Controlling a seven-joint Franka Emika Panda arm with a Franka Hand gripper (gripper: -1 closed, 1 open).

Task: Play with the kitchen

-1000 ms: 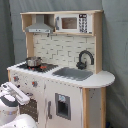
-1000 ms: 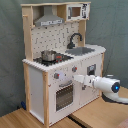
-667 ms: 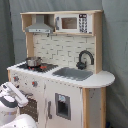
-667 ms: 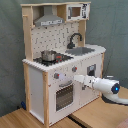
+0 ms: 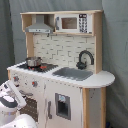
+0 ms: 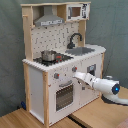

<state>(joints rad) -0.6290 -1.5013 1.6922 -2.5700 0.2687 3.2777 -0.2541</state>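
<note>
The kitchen, smooth white panels framed in pale wood, stands on a wooden floor before grey cloth. A rounded metal pot sits on its black hob. At 3 o'clock, the arm's tool is held clear of the oven front; its opening cannot be told.

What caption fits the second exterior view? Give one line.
Arm reaching toward the knobs above the oven door of the kitchen.

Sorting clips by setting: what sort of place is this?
Probably a lab or test corner, not a home: a toy kitchen stands on a wooden floor before a grey curtain, with a robot arm reaching in.
</note>
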